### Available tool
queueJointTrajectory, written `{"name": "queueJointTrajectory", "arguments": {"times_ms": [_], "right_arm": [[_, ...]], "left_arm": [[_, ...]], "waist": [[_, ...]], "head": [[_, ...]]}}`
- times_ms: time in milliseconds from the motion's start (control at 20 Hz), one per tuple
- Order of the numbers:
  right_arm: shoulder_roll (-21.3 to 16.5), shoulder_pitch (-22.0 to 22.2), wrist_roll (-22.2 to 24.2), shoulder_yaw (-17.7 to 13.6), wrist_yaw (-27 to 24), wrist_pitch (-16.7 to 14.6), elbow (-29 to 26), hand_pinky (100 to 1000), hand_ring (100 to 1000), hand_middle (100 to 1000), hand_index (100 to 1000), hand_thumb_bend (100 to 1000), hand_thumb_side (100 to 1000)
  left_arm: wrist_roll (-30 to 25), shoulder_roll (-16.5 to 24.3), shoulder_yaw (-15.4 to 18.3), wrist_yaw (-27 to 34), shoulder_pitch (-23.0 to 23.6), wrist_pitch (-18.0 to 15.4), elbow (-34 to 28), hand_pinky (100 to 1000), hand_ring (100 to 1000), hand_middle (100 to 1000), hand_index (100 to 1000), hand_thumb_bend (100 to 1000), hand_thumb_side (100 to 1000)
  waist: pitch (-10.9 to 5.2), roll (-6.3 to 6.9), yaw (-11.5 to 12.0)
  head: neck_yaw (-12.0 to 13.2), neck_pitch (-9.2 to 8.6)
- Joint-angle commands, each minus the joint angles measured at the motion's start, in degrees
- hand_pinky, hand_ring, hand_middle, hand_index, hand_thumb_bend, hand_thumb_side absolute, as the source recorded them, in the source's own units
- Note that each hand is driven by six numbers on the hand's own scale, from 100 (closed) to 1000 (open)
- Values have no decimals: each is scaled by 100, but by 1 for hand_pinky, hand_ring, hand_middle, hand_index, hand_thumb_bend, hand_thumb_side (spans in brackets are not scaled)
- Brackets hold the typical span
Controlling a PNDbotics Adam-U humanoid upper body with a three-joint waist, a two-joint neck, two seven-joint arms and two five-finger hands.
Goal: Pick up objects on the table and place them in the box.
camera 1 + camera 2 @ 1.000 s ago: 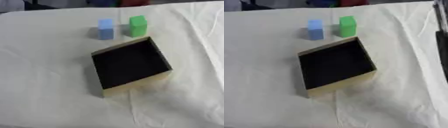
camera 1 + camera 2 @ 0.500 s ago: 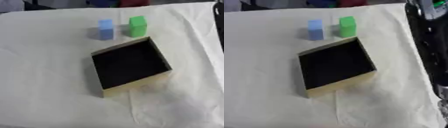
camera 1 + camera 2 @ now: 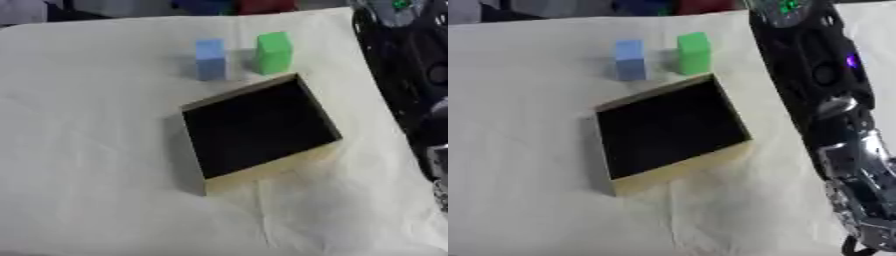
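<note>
- My right arm reaches in along the right side of the scene; its hand is at the far end, past the top edge of the picture, and I cannot tell how the fingers are set. My left hand is out of sight.
- The green block and blue block stand upright side by side, just beyond the far edge of the empty black-lined box.
- I judge green the better first pick, being nearer my arm.
- I'd come down from above, so I don't knock the blue one.
</note>
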Motion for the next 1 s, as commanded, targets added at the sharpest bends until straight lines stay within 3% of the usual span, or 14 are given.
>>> {"name": "queueJointTrajectory", "arguments": {"times_ms": [50, 550, 800, 1000], "right_arm": [[130, -220, -10, -135, 390, -48, 477, 902, 770, 700, 959, 100, 1000], [345, -242, 191, -466, 1194, -52, 1553, 904, 803, 746, 985, 100, 1000], [311, -234, 758, -450, 1680, -58, 1762, 907, 836, 786, 1000, 100, 1000], [252, -293, 1341, -467, 2365, -41, 1908, 911, 855, 805, 1000, 100, 1000]], "left_arm": [[-35, 69, 1, 50, -94, -6, -105, 774, 675, 719, 887, 254, 740], [-54, 62, -11, 69, -108, -9, -105, 774, 675, 720, 887, 252, 739], [-66, 62, -20, 74, -99, -8, -105, 774, 675, 720, 887, 251, 740], [-79, 64, -29, 77, -95, -7, -105, 773, 675, 719, 886, 250, 739]], "waist": [[-134, 13, 27], [-158, 20, 38], [-174, 31, 33], [-192, 35, 26]], "head": [[-30, -17], [-40, -46], [-20, -32], [-14, -20]]}}
